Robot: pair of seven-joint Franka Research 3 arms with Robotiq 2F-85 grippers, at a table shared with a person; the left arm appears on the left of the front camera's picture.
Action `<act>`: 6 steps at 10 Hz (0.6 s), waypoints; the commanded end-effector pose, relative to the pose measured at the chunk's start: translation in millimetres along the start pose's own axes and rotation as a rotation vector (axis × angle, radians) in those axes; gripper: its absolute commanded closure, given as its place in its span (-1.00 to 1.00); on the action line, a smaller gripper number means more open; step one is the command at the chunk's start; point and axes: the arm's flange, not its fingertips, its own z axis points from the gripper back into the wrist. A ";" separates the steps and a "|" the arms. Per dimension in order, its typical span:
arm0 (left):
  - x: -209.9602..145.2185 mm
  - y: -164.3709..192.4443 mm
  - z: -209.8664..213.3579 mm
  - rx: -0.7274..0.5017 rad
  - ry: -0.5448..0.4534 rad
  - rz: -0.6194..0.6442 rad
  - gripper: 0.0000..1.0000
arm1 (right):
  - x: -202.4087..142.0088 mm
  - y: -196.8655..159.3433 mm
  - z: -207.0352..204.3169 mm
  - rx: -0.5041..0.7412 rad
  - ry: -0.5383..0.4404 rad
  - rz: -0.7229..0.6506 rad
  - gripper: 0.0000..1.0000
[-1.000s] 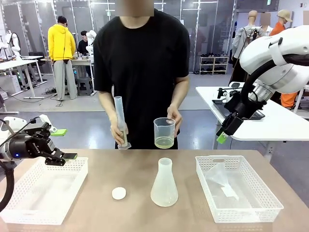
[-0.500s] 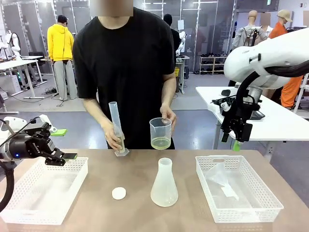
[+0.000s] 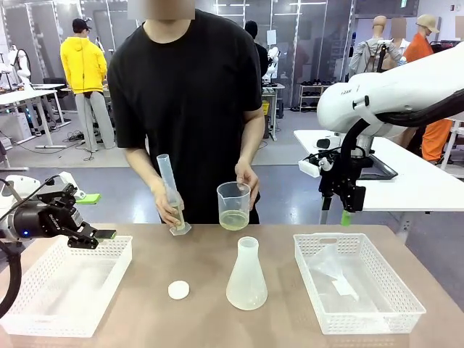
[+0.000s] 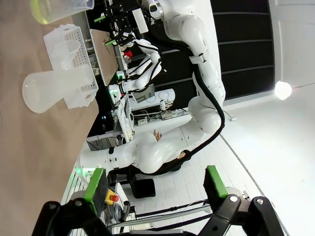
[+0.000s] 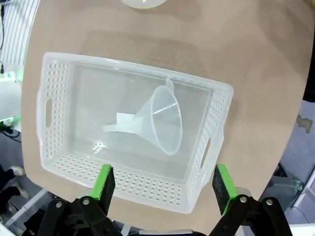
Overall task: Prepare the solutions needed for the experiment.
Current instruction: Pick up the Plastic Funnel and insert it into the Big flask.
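Holding the beaker (image 3: 233, 206) just above the table's (image 3: 203, 254) far edge, the person grips it near the rim with one hand (image 3: 246, 176). There's the solution (image 3: 233, 220), a shallow pale yellow pool at the bottom of that beaker. The other hand (image 3: 168, 208) is wrapped round the cylinder (image 3: 167, 177), which leans with its base on the table at the far edge, just beside the beaker.

At mid-table, nearer the near edge, the flask (image 3: 246, 275) stands upright, and the white cap (image 3: 178, 290) lies flat near it on the robot's left.

Over to the left gripper (image 4: 155, 183): jaws spread wide, green pads well apart, nothing between them. It hangs by the far corner of the left basket (image 3: 51, 324), at the table's left edge.

The right gripper (image 5: 163, 187) is also wide open and empty, looking straight down from above on the right basket (image 5: 54, 88) at the table's right edge. Inside that basket the clear funnel (image 5: 157, 123) lies on its side.
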 end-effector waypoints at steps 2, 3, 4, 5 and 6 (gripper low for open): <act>1.0 -1.9 -0.7 -0.015 -0.004 -0.003 -1.00 | 0.0 0.0 0.0 0.000 0.000 0.000 -1.00; 1.0 -1.9 -0.7 -0.015 -0.004 -0.003 -1.00 | 3.8 -3.1 -9.6 0.074 0.008 0.003 -1.00; 1.0 -1.9 -0.7 -0.015 -0.004 -0.003 -1.00 | 5.4 -3.0 -16.2 0.101 0.012 0.022 -1.00; 1.0 -1.9 -0.7 -0.015 -0.004 -0.003 -1.00 | 6.3 -3.0 -23.8 0.114 0.021 0.026 -1.00; 1.0 -1.9 -0.7 -0.015 -0.004 -0.003 -1.00 | 6.8 -3.7 -33.1 0.131 0.032 0.022 -1.00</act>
